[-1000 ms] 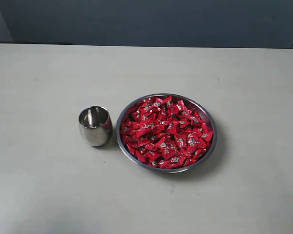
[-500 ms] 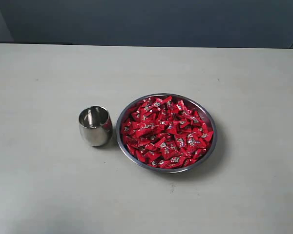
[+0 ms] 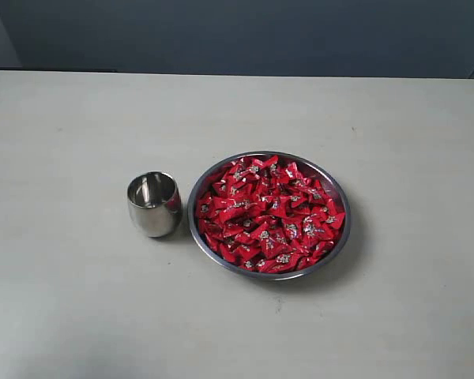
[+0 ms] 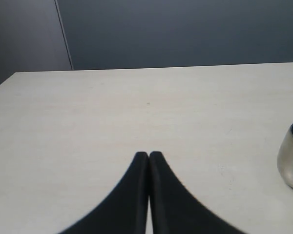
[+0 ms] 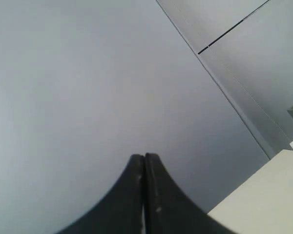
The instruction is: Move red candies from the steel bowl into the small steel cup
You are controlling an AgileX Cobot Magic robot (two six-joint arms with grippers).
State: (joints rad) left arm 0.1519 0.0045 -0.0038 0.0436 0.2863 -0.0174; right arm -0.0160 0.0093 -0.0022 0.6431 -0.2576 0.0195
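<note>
Red and unchanged: red candies (image 3: 268,213) fill the steel bowl (image 3: 347,237), small steel cup (image 3: 153,207) empty.
Pressed together, holding nothing: left claw (image 4: 149,156) and right claw (image 5: 144,158); cup near the left one, transfer unstarted.

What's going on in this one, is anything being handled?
Nothing is being handled. The red candies fill the steel bowl, and the small steel cup beside it looks empty. The left gripper is shut over the table, holding nothing. The right gripper is shut too, facing mostly wall.
</note>
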